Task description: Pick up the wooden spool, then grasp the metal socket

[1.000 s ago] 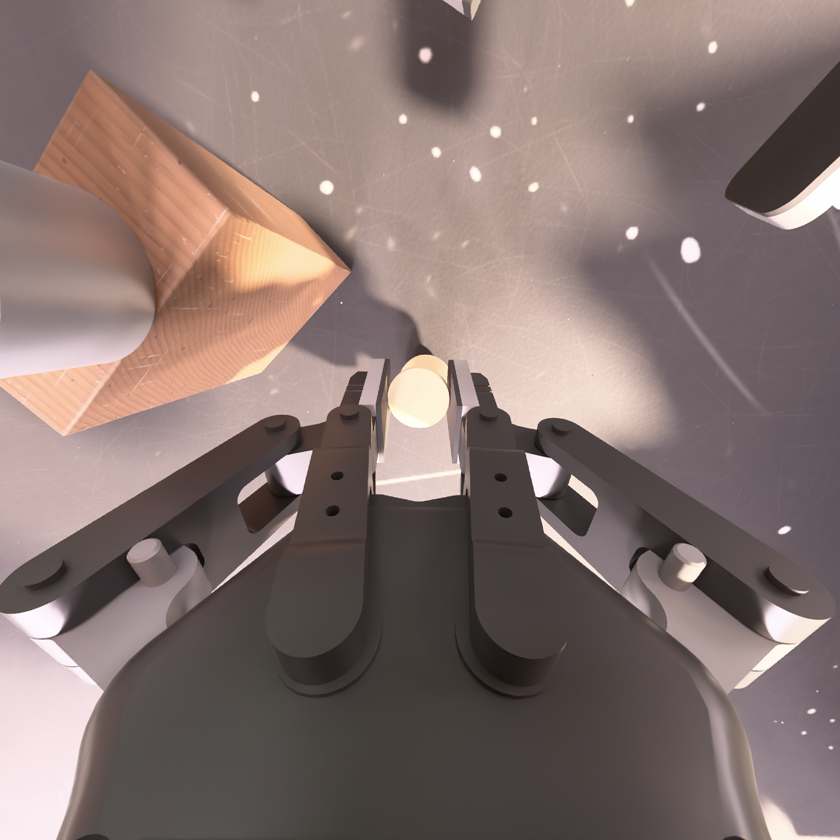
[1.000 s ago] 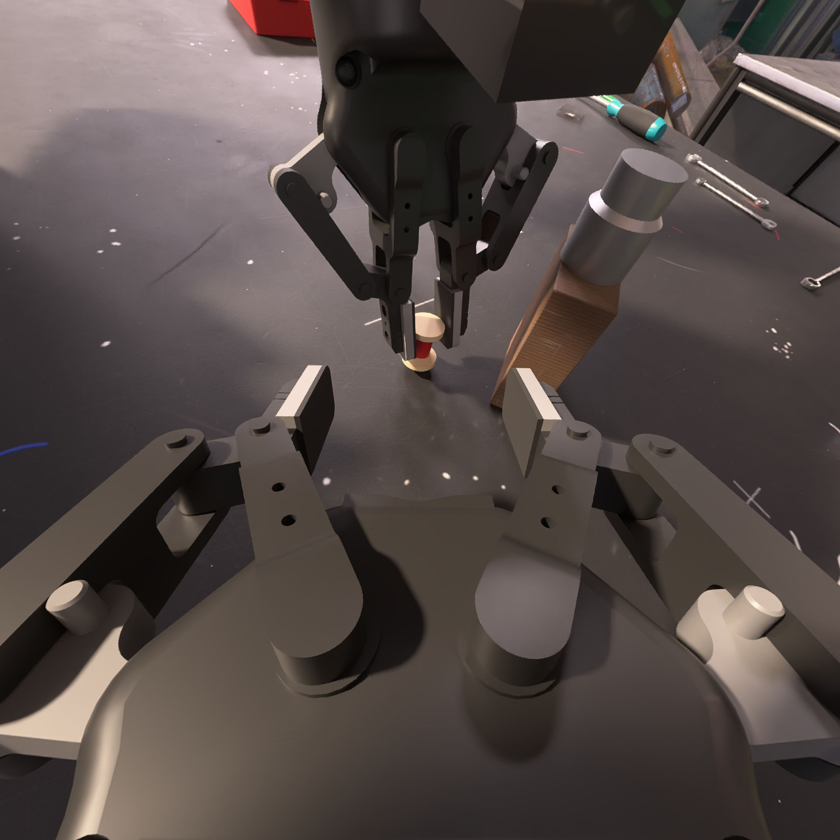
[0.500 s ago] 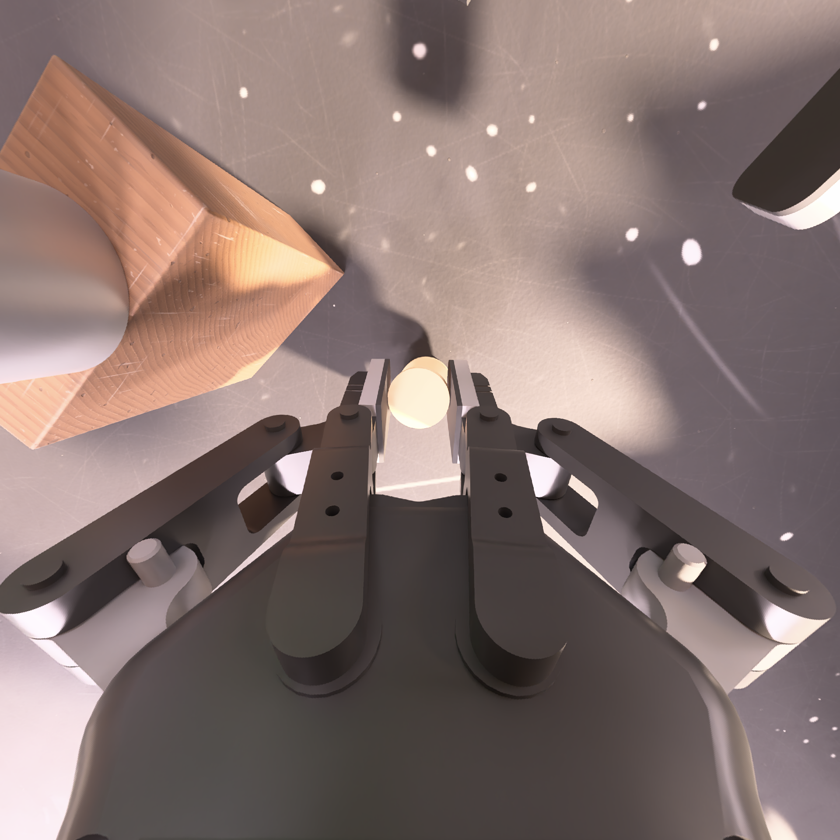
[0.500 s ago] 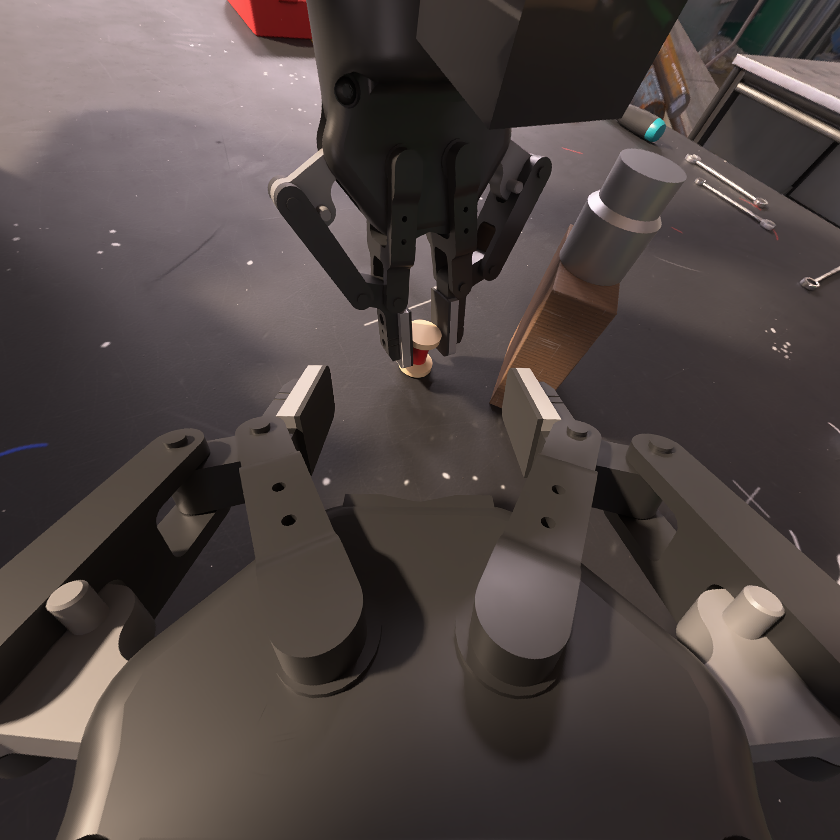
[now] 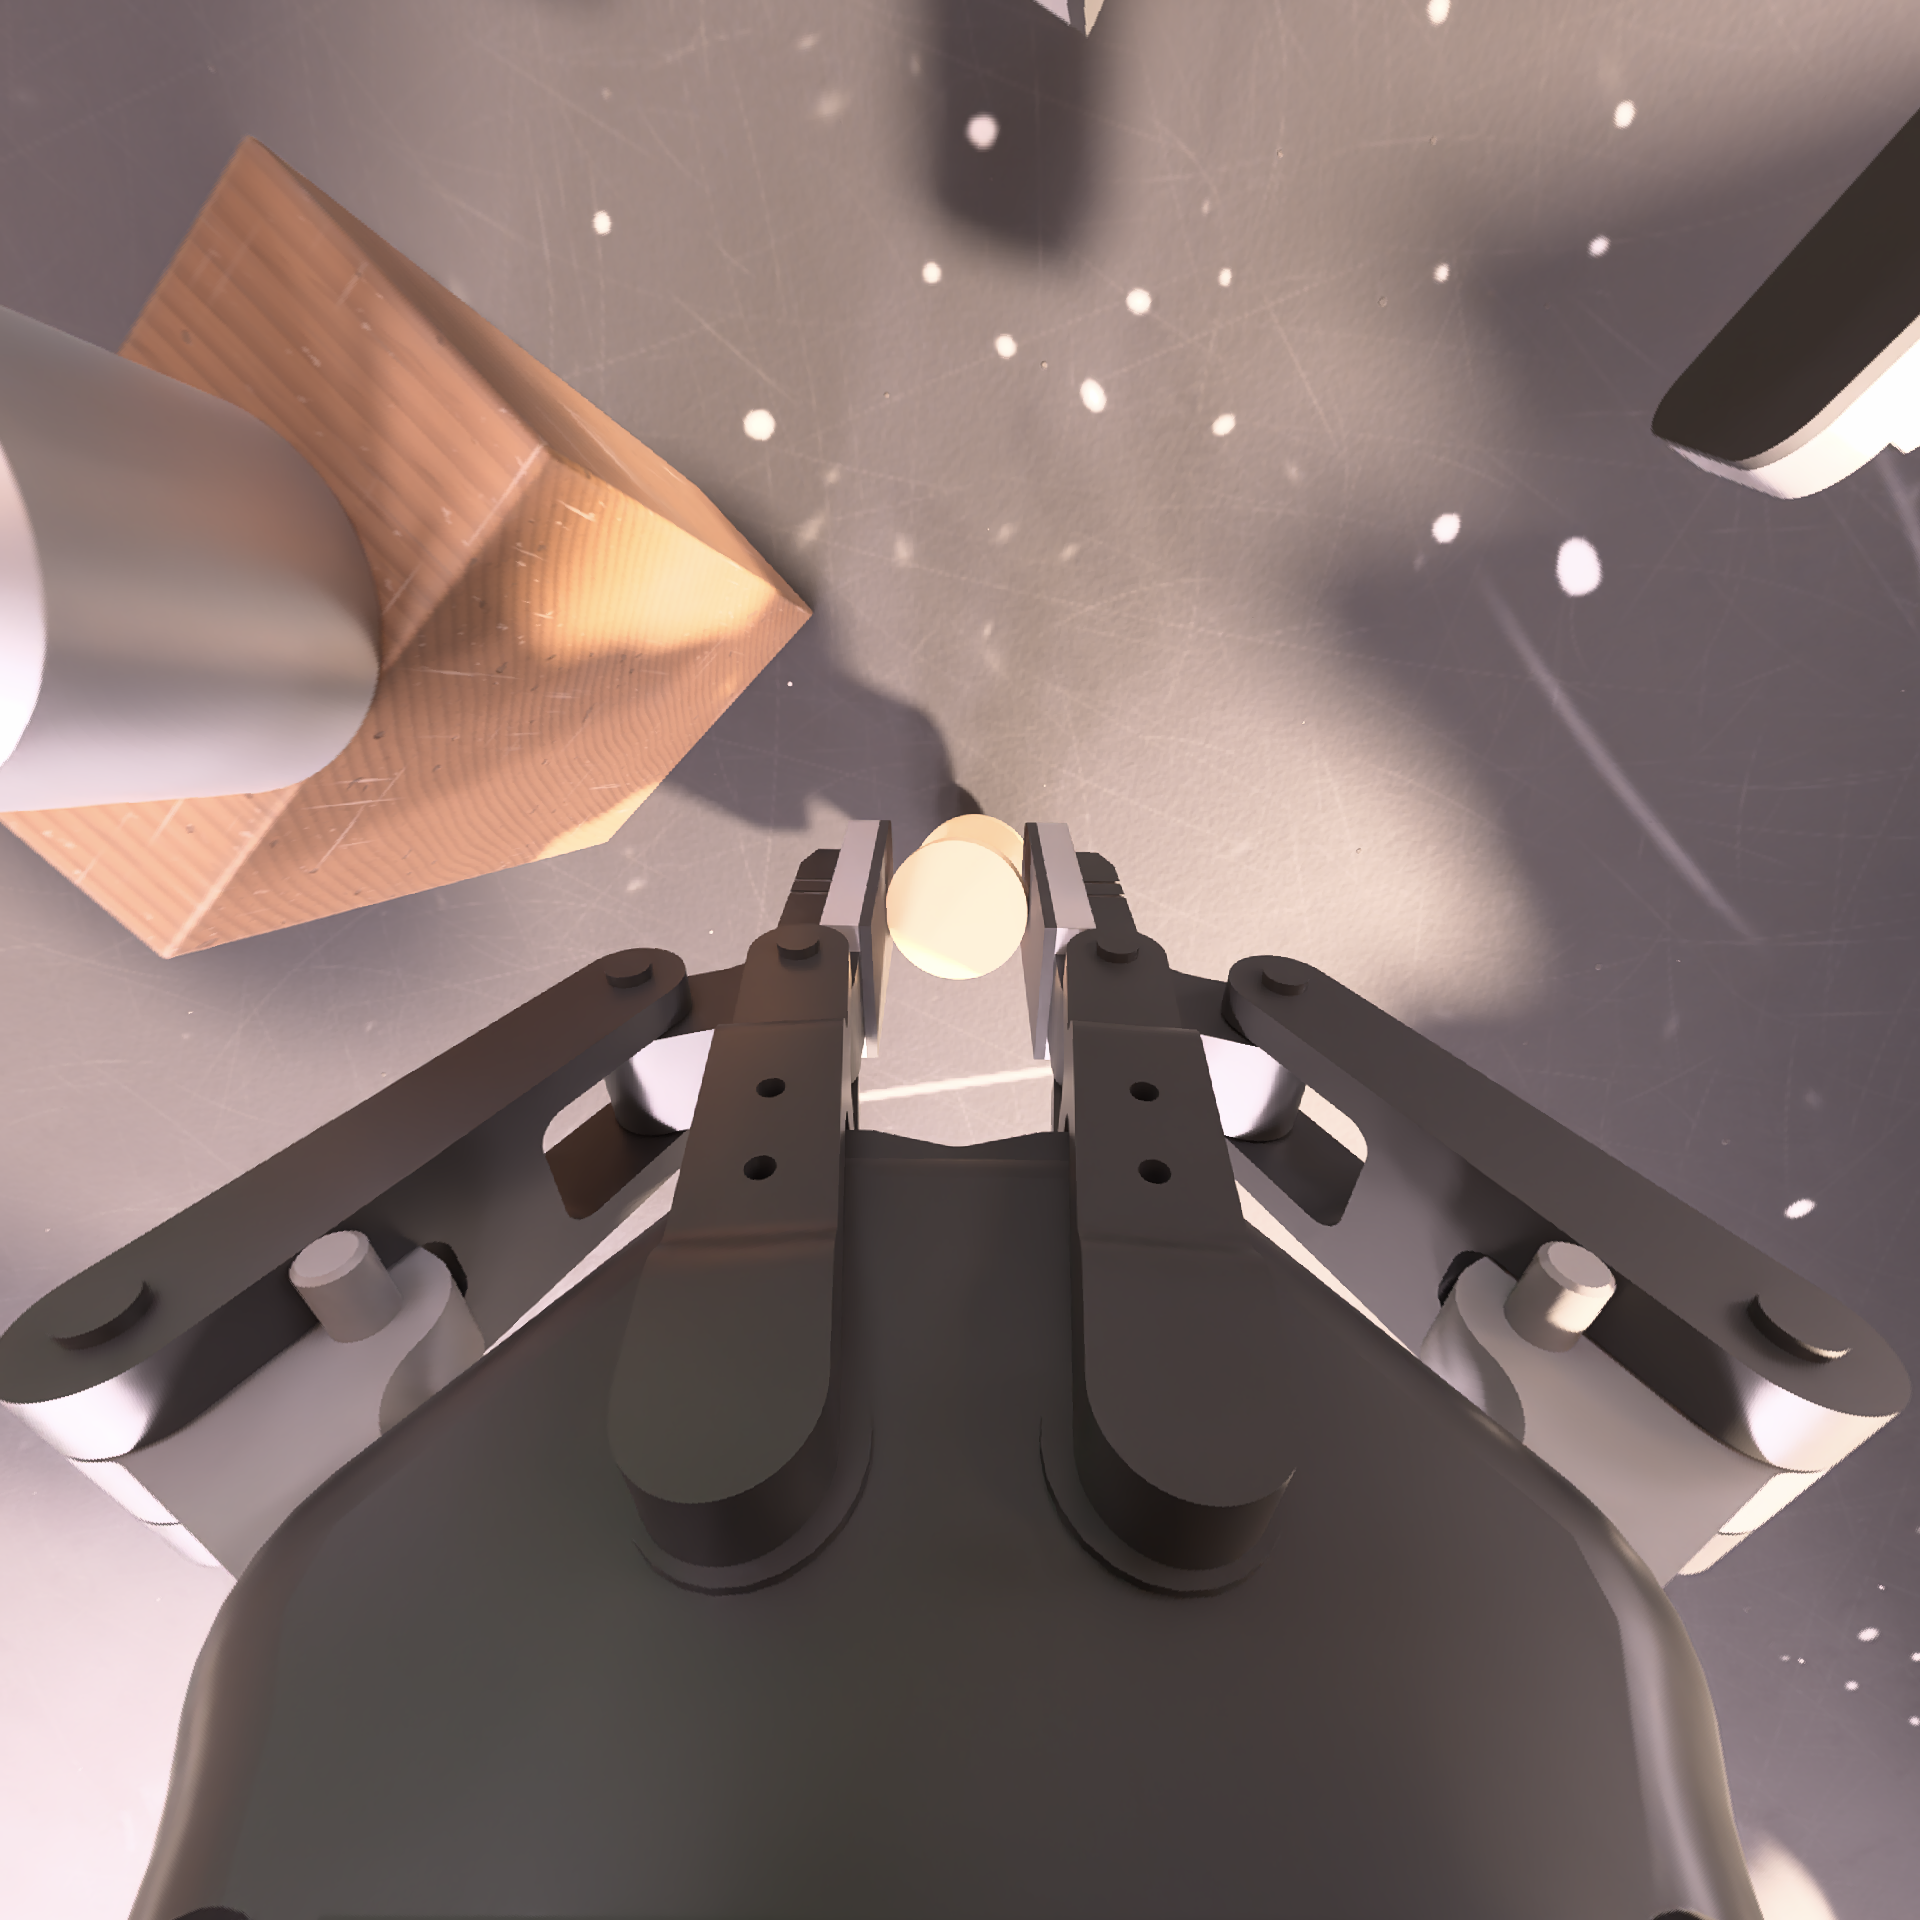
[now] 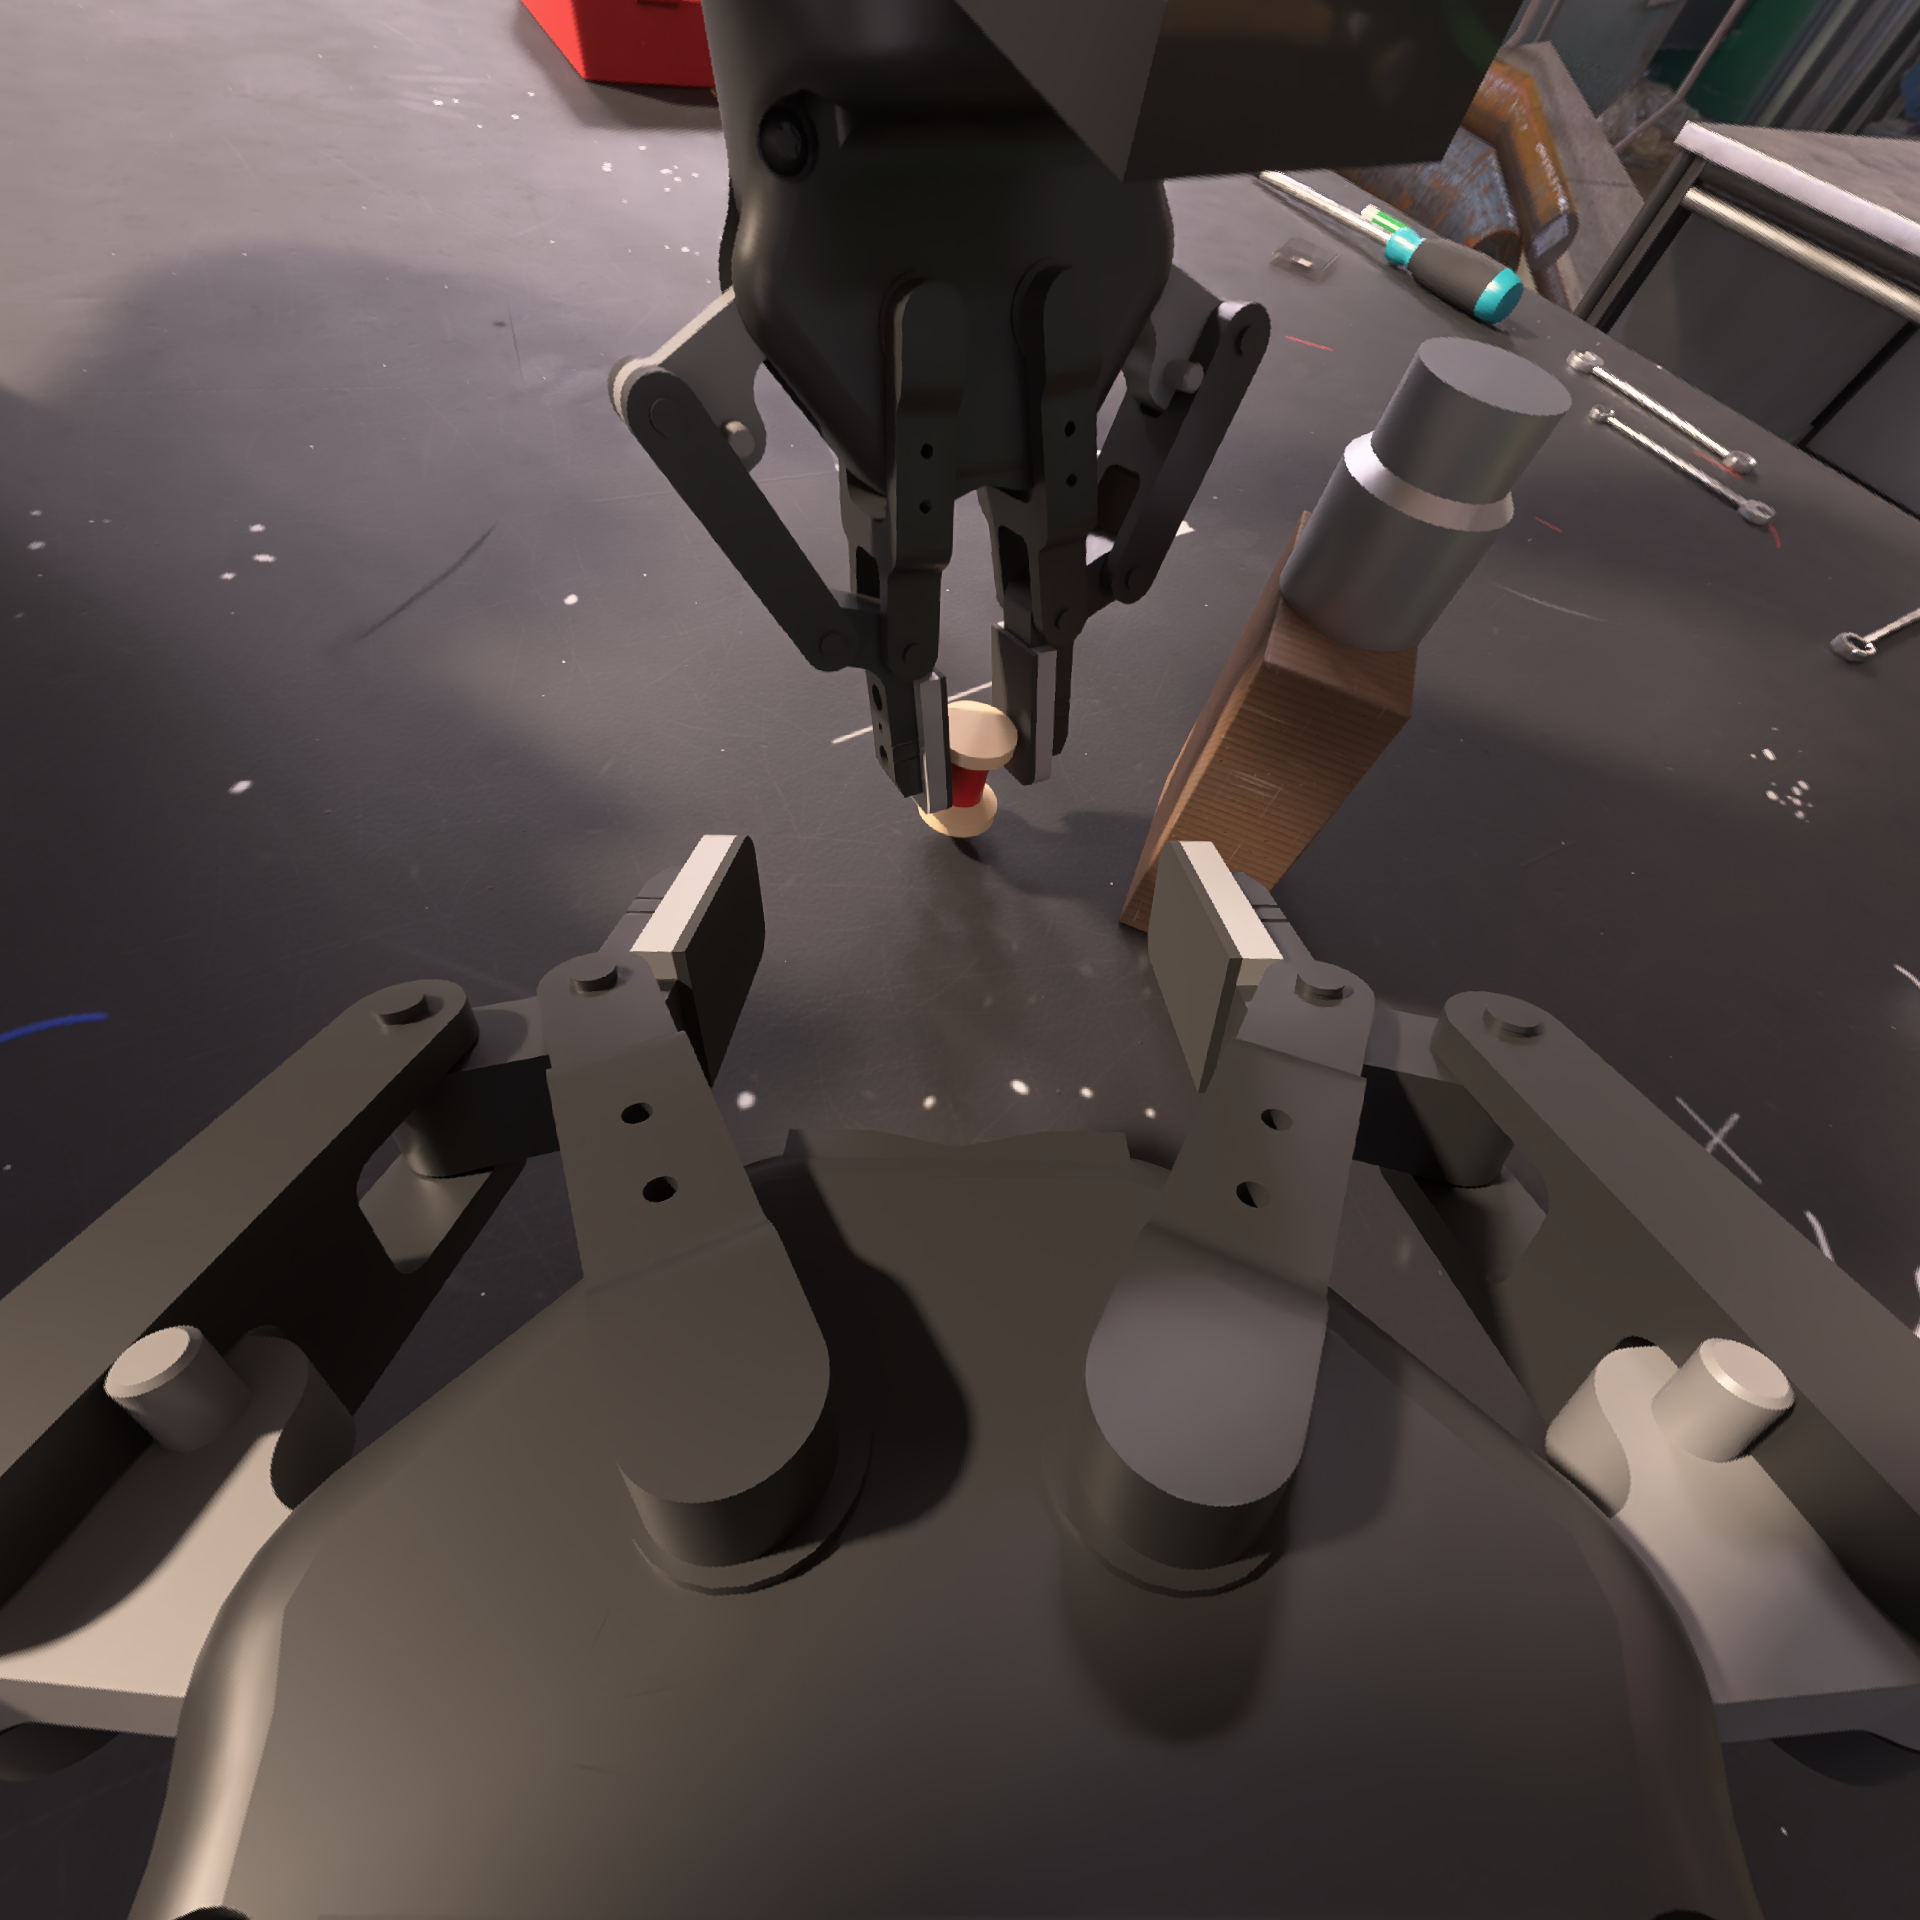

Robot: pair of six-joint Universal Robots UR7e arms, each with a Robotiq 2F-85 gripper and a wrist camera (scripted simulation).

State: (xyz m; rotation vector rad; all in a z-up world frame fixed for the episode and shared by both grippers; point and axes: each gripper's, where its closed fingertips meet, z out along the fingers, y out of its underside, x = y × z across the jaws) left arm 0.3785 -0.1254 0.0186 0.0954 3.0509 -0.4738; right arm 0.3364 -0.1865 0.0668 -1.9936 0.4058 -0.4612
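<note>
The wooden spool (image 5: 954,906), pale with a red middle, stands upright between the pads of my left gripper (image 5: 956,904), which is shut on it close to the dark table. In the right wrist view the spool (image 6: 971,774) and the left gripper (image 6: 977,769) are straight ahead. The metal socket (image 6: 1423,488), a grey stepped cylinder, stands upright on a wooden block (image 6: 1288,748) just right of the spool. It also shows at the left of the left wrist view (image 5: 156,623). My right gripper (image 6: 966,914) is open and empty, a little short of the spool.
The wooden block (image 5: 436,582) lies close to the left gripper's left side. A red box (image 6: 623,42) sits far back. A teal-handled screwdriver (image 6: 1455,275) and wrenches (image 6: 1662,416) lie at the back right. One right gripper finger (image 5: 1787,343) shows at the upper right.
The left gripper, holding the spool, shifted slightly half a second ago and has come back to about where it was. The right gripper has not moved.
</note>
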